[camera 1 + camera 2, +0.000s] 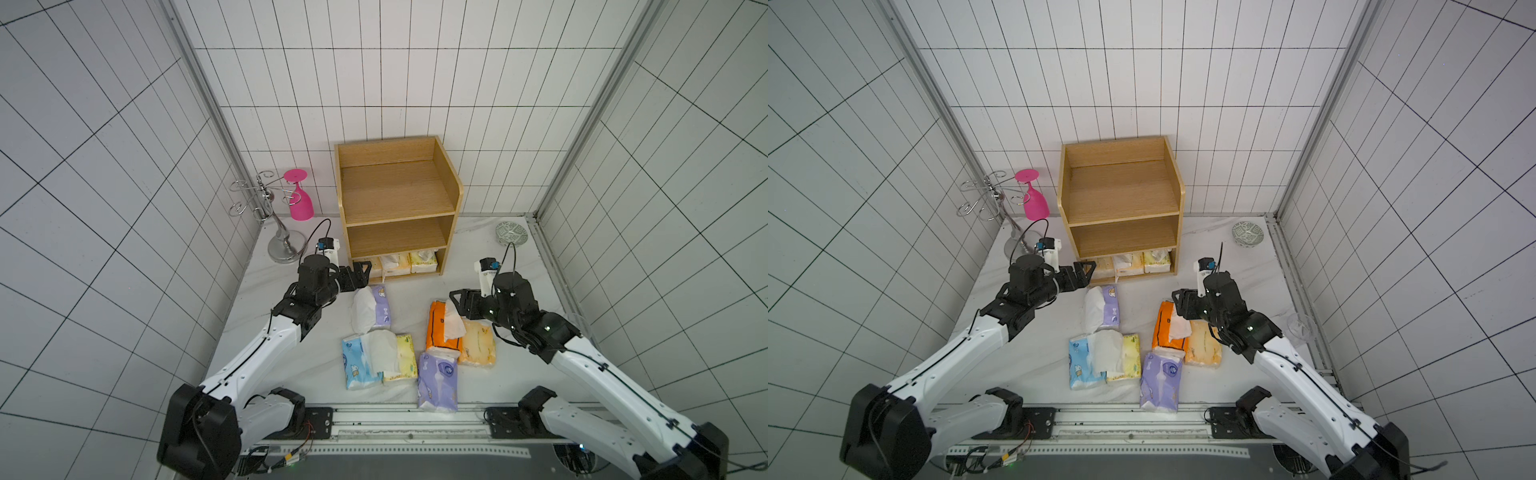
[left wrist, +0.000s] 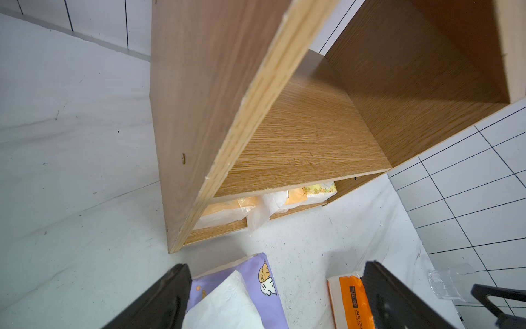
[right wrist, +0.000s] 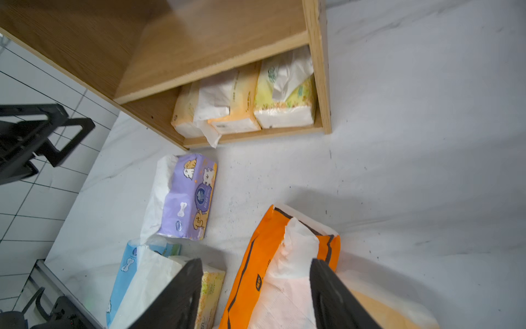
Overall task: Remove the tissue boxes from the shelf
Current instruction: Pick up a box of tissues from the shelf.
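Fingers (image 2: pixel 168 302) found spread and empty on the left gripper (image 1: pixel 367 271), just beside the lower left front corner of the shelf (image 1: pixel 395 195). Saw three tissue boxes (image 1: pixel 401 262) on its bottom tier. Judged them light, soft, slippery in plastic wrap; best pinched across the narrow body, never by loose tissue. Noted pale orange and yellow wrappers, white tissue spilling forward. Counted six more on the bench (image 1: pixel 299 365): purple, blue, yellow, orange. Found the right gripper (image 1: pixel 457 303) parted, holding nothing, above the orange pack (image 1: pixel 438 332).

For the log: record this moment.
shelf: three tissue boxes in bottom tier | table: six out | left gripper: open, by shelf | right gripper: open, over orange box
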Tool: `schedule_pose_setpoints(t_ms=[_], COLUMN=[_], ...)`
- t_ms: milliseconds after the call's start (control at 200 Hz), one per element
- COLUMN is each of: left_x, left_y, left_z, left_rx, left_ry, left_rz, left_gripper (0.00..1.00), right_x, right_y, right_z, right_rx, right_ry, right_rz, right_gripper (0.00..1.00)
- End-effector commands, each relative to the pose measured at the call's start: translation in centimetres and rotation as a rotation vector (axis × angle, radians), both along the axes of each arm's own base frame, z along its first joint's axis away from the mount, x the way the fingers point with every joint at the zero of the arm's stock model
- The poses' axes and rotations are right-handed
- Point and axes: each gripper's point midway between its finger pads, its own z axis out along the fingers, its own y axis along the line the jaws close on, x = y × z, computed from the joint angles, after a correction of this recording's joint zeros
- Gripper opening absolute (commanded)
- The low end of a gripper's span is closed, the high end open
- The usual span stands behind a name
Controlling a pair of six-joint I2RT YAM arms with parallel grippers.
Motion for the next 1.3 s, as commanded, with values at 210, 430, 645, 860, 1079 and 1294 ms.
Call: schedule_pose_setpoints(t_ms=[210, 430, 645, 860, 1079, 1294], left_x=[0.7, 2.0, 2.1, 2.1, 2.1, 1.8], left_y=[1.0, 1.4, 0.9, -0.1, -0.2, -0.2], left_z=[1.7, 1.0, 0.8, 0.6, 0.4, 0.4], left_rx=[0.022, -0.007, -0.026, -0.047, -0.045, -0.046], left_ry=[-0.065, -0.044, -0.028, -0.024, -0.025, -0.027], left_rz=[0.020, 0.007, -0.023, -0.074, -0.086, -0.091], left_gripper=[0.98, 0.98, 0.98, 0.98, 0.98, 0.98], right_x=[4.9, 8.3, 10.9, 13.1, 14.4, 15.6], right_y=[2.8, 6.7, 8.6, 9.9, 12.1, 13.1], right_z=[-0.5, -2.7, -3.5, -4.2, -5.9, -7.6], right_rx=[0.114, 0.241, 0.293, 0.421, 0.487, 0.501], right_ry=[0.075, 0.099, 0.040, 0.002, 0.001, -0.003], right_rz=[-0.011, -0.001, -0.054, -0.117, -0.146, -0.180], right_gripper=[0.59, 0.53, 0.53, 0.53, 0.52, 0.52])
